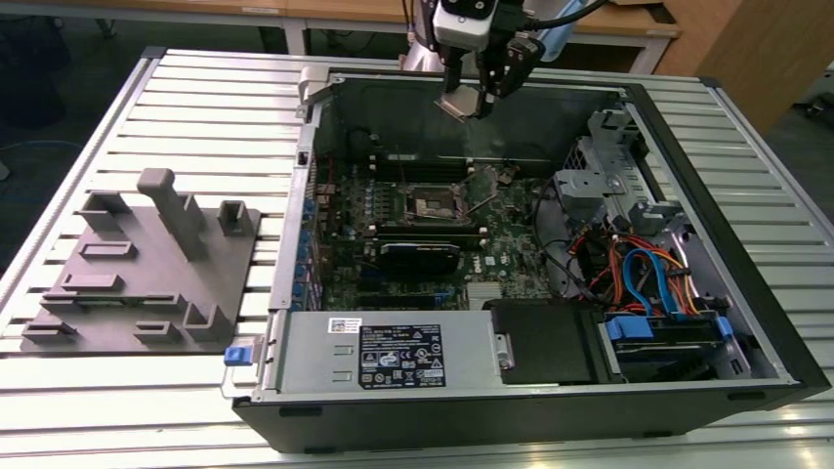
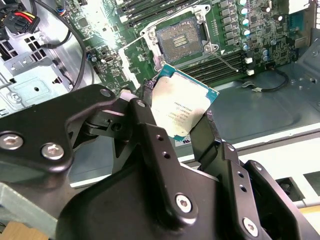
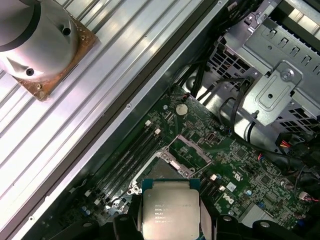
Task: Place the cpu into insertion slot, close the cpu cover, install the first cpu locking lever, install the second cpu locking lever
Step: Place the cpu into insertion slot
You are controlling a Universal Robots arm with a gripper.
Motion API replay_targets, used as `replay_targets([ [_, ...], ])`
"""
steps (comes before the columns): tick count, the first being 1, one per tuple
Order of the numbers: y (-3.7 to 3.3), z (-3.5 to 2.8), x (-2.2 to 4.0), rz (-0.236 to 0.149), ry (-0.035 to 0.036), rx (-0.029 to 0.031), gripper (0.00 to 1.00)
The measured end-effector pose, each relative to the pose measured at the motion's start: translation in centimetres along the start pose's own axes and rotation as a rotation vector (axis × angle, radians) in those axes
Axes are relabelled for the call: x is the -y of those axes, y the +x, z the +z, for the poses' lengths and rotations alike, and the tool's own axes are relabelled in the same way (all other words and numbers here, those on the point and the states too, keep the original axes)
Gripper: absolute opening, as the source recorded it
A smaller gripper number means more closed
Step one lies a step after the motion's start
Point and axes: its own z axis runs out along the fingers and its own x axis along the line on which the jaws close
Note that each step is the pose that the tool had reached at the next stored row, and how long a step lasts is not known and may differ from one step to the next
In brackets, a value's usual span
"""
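Note:
My gripper hangs over the back wall of the open computer case, shut on the cpu, which sits tilted between its fingers. In both wrist views the pale silvery chip is clamped by its two side edges. The insertion slot lies on the green board below and well apart from the chip, its dark square centre uncovered. The chip hides part of the slot in the first wrist view. The thin silvery cpu cover is swung off the slot. A wire locking lever sticks out beside it.
A black card and the power supply lie nearer the case front. A metal drive cage and bundled cables fill the exterior view's right. A grey fixture block sits on the slatted table.

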Motion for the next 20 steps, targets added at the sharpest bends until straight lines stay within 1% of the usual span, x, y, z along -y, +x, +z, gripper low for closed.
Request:
replay_targets([
  [4,0.0,0.01,0.0,0.002,0.0001,0.0,0.54],
  [9,0.0,0.03,0.0,0.015,-0.0002,0.0011,0.54],
  [14,0.0,0.05,0.01,0.038,-0.0007,0.0031,0.54],
  [20,0.02,0.08,0.03,0.077,-0.0016,0.0063,0.54],
])
